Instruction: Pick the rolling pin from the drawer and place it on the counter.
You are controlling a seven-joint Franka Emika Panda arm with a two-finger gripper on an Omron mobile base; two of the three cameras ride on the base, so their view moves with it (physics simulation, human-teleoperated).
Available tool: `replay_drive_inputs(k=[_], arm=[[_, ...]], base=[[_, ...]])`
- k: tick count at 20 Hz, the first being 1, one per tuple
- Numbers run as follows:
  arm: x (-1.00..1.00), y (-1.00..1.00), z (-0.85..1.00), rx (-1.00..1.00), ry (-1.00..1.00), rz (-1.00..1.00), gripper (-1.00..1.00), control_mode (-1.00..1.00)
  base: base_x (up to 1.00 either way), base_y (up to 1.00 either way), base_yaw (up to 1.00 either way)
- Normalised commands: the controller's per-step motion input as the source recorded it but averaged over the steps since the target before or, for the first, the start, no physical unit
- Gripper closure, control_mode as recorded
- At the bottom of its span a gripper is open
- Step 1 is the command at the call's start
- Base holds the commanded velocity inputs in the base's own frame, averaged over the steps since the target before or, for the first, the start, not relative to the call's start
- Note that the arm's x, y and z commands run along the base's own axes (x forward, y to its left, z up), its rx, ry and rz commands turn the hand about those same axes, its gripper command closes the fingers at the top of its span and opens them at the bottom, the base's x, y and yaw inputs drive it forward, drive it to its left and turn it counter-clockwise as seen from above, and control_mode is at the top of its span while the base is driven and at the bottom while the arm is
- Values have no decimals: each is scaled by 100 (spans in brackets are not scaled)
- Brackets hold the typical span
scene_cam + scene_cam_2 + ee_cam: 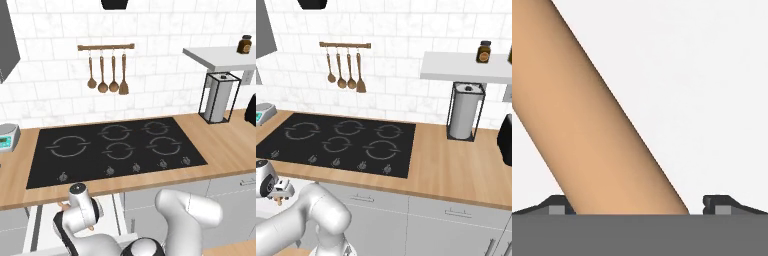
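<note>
The rolling pin (597, 120) lies in the drawer (712, 75) and its thick light-brown body runs slantwise through the hand view, right under the hand. My gripper (639, 207) is open and straddles the pin. The left fingertip (557, 205) is at the pin's edge, while a small gap shows before the right one. In the left base view the hand sits low in the open drawer (118, 212), with a pin end (63, 205) poking out beside it. A handle tip of the rolling pin (278, 201) also shows in the right base view. The counter (225, 145) runs above the drawer.
A black cooktop (115, 147) sits in the counter above the drawer. A kitchen scale (7, 137) stands at the left, a paper-towel holder (219, 97) at the right under a wall shelf (220, 56). Wooden spoons and a spatula (107, 75) hang on the wall.
</note>
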Motion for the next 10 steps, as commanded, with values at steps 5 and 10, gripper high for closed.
replay_drive_inputs(k=[5,10], arm=[[-14,0,-5,0,-8,2,100,-100],[-34,0,0,0,-10,7,100,-100]], base=[[0,0,0],[0,0,0]])
